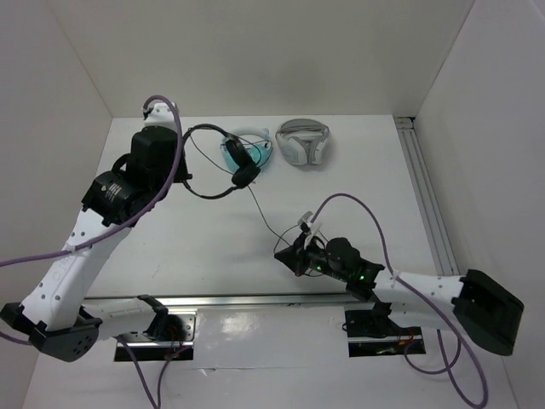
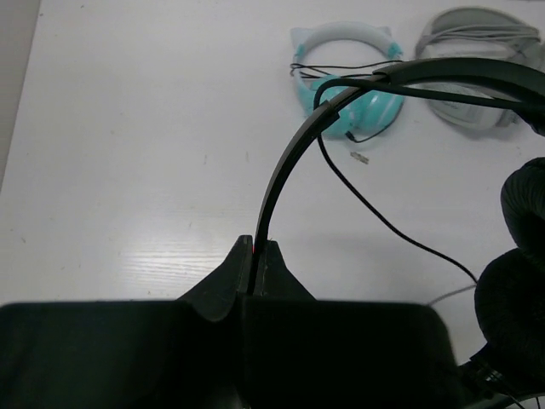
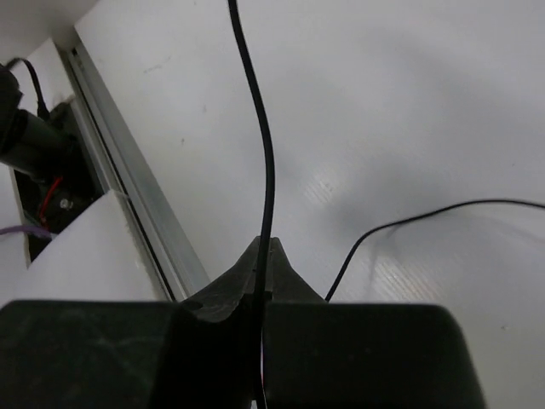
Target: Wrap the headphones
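Observation:
The black headphones [image 1: 245, 175] hang at the back left, lifted by their thin headband [image 2: 289, 162]. My left gripper [image 2: 256, 247] is shut on that headband, and its place in the top view is [image 1: 183, 175]. The round black earcups [image 2: 519, 298] dangle at the right of the left wrist view. The long thin cable [image 1: 266, 220] runs from the earcups toward the table's front. My right gripper [image 3: 266, 243] is shut on this cable [image 3: 264, 128], low over the table near the front rail [image 1: 288, 256]. A further stretch of cable curves off to the right.
Teal headphones [image 1: 255, 146] and white-grey headphones [image 1: 304, 141] lie at the back of the table, right behind the black pair. An aluminium rail [image 1: 255, 300] runs along the front edge and another [image 1: 426, 196] along the right side. White walls enclose the table.

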`<action>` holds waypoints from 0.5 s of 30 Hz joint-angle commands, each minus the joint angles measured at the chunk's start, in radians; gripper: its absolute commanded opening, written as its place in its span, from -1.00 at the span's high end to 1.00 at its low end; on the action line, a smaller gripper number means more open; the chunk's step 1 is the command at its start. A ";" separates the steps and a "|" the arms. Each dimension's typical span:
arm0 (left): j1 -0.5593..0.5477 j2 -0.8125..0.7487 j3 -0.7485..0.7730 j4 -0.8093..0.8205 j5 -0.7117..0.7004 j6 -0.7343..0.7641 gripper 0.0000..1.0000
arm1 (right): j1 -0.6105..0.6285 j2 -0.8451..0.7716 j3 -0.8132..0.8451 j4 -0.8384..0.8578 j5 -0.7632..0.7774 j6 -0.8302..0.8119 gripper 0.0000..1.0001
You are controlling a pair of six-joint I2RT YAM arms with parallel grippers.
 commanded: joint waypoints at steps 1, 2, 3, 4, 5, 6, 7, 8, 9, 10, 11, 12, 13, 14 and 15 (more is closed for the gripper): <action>0.101 -0.003 -0.031 0.094 0.043 0.020 1.00 | 0.042 -0.175 0.018 -0.210 0.146 -0.033 1.00; 0.127 -0.003 -0.047 0.103 0.072 0.020 1.00 | 0.051 -0.215 0.036 -0.253 0.159 -0.033 1.00; 0.150 -0.003 -0.066 0.103 0.072 0.002 1.00 | 0.074 -0.282 0.048 -0.338 0.169 -0.033 1.00; 0.172 -0.003 -0.067 0.103 0.092 0.002 1.00 | 0.089 -0.310 0.076 -0.380 0.188 -0.033 1.00; 0.207 -0.003 -0.076 0.103 0.117 -0.010 1.00 | 0.106 -0.334 0.090 -0.417 0.199 -0.033 1.00; 0.216 0.010 -0.076 0.103 0.117 -0.020 1.00 | 0.126 -0.377 0.102 -0.448 0.211 -0.033 1.00; 0.217 0.011 -0.076 0.103 0.117 -0.030 1.00 | 0.159 -0.393 0.114 -0.501 0.223 -0.033 1.00; 0.226 0.038 -0.067 0.090 0.093 -0.039 1.00 | 0.173 -0.405 0.137 -0.525 0.249 -0.033 1.00; 0.226 0.050 -0.067 0.077 0.092 -0.067 1.00 | 0.196 -0.414 0.148 -0.563 0.263 -0.033 1.00; 0.236 0.060 -0.067 0.067 0.092 -0.076 1.00 | 0.197 -0.414 0.157 -0.580 0.275 -0.033 1.00; 0.256 0.060 -0.067 0.056 0.092 -0.087 1.00 | 0.209 -0.414 0.168 -0.594 0.275 -0.033 1.00; 0.267 0.073 -0.067 0.056 0.105 -0.101 1.00 | 0.209 -0.414 0.185 -0.605 0.275 -0.033 1.00; 0.279 0.073 -0.086 0.056 0.120 -0.101 1.00 | 0.209 -0.414 0.194 -0.626 0.275 -0.033 1.00; 0.289 0.073 -0.097 0.067 0.132 -0.101 1.00 | 0.209 -0.401 0.212 -0.626 0.275 -0.033 1.00; 0.289 0.083 -0.108 0.067 0.132 -0.101 1.00 | 0.209 -0.381 0.226 -0.641 0.275 -0.033 1.00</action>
